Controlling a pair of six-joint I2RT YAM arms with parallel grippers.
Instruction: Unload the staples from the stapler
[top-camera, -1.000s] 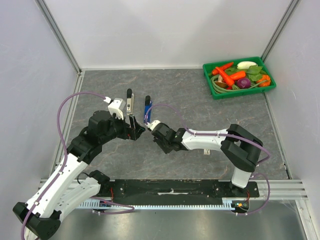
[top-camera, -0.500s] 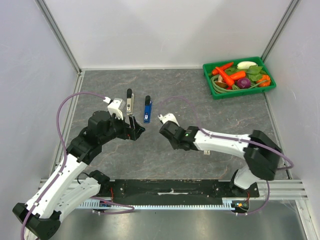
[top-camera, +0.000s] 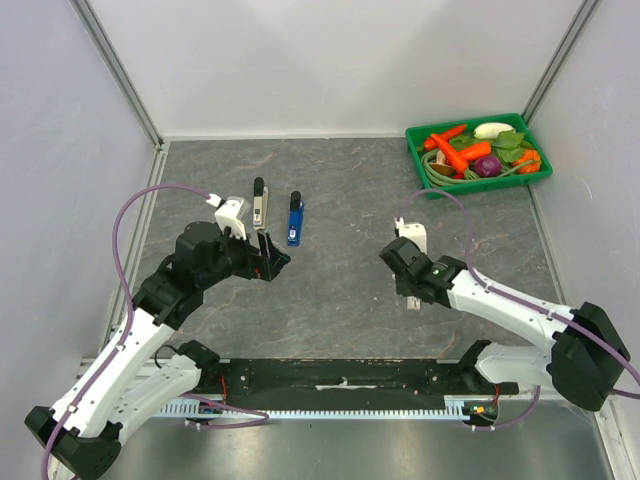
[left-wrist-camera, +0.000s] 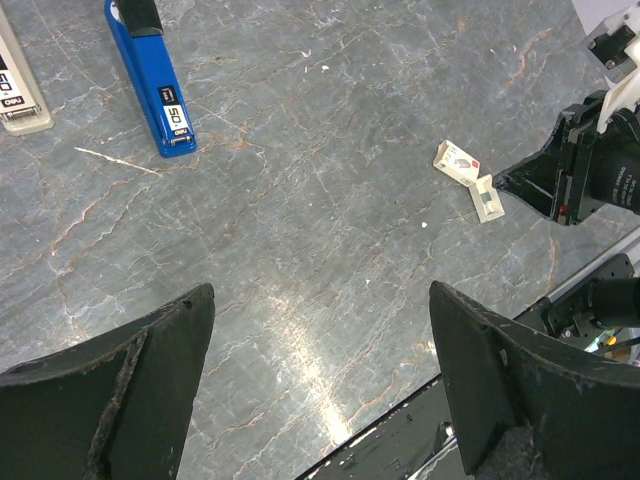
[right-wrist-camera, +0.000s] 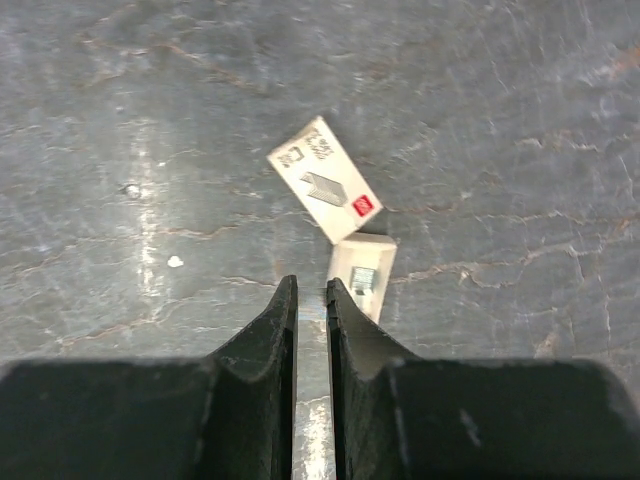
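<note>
A: Open lanes?
B: Middle of the counter (top-camera: 340, 200), between the arms.
A: Obstacles?
B: Blue stapler (top-camera: 294, 218) and grey stapler (top-camera: 259, 203) side by side beyond left end effector (left-wrist-camera: 320, 295). Staple box (right-wrist-camera: 325, 180) just ahead of right end effector (right-wrist-camera: 310, 295). Green tray (top-camera: 414, 152) in far right corner.

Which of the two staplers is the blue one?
The blue stapler is the one on the right, nearer the green vegetable tray. The white stapler with a black end lies just left of it.
</note>
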